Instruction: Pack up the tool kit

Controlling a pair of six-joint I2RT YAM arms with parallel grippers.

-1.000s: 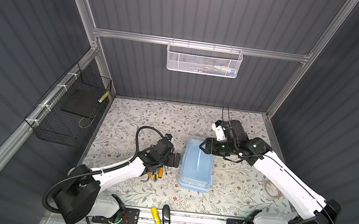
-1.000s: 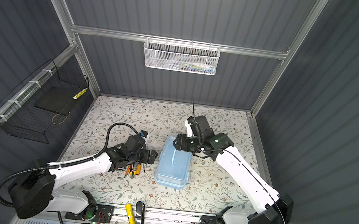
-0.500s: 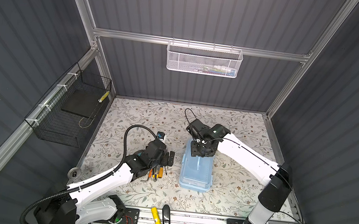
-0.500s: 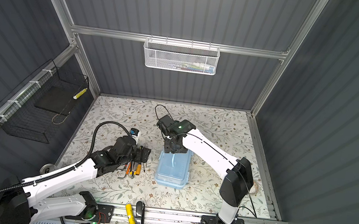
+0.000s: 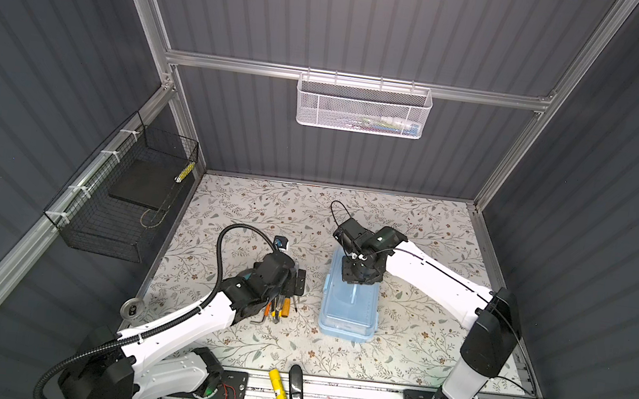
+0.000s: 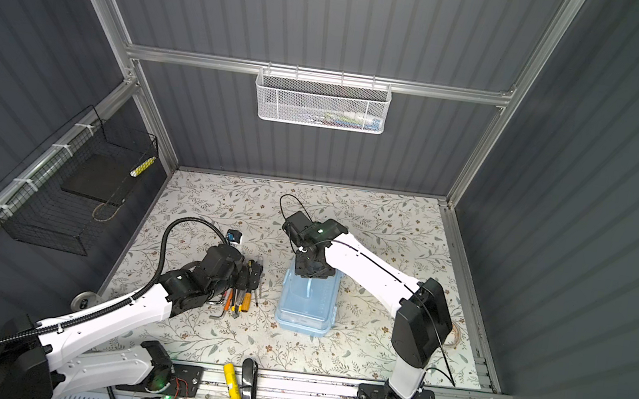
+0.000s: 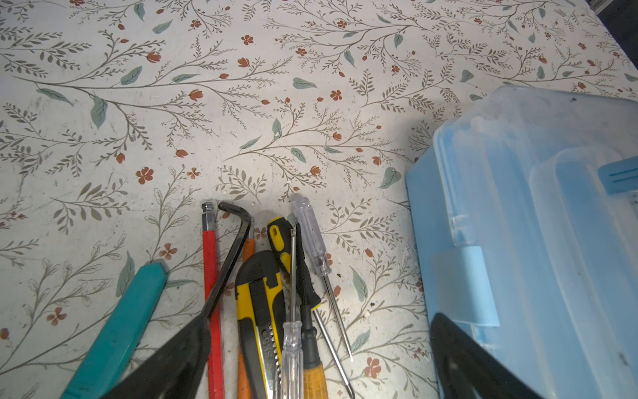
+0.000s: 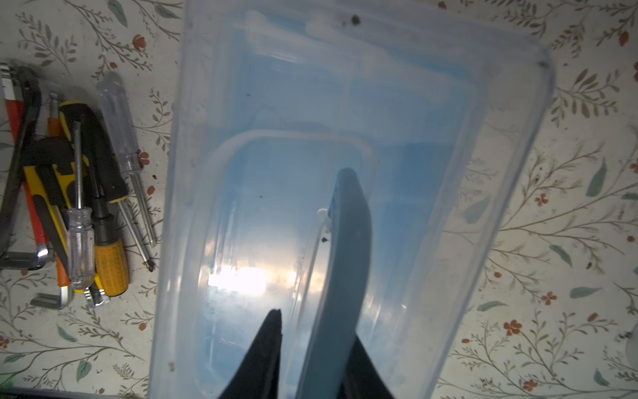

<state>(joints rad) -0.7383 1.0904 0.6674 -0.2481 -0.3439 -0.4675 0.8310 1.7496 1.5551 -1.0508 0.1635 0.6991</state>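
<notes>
The light-blue case [image 5: 348, 317] [image 6: 305, 307] lies with its clear lid down in the middle of the floral table. My right gripper [image 5: 357, 283] [image 8: 310, 328] points down over its far end. The blue handle [image 8: 348, 241] runs between the narrowly parted fingers; it hides one, and a gap shows at the other. Left of the case lies a pile of tools [image 5: 277, 312] [image 6: 239, 301]: yellow-black knife [image 7: 259, 304], teal tool [image 7: 121, 328], hex keys [image 7: 234, 241] and screwdrivers [image 7: 312, 228]. My left gripper [image 5: 296, 283] [image 7: 319, 319] hangs wide open just above the pile, holding nothing.
A white mesh basket [image 5: 363, 108] hangs on the back wall and a black wire basket [image 5: 125, 200] on the left wall. A yellow object [image 5: 278, 390] and a black one [image 5: 293, 398] rest on the front rail. A small blue-black camera [image 5: 280, 242] sits on the left gripper.
My right arm has come lower and turned down over the case, and its jaws have narrowed around the handle. The left arm has risen a little over the tools.
</notes>
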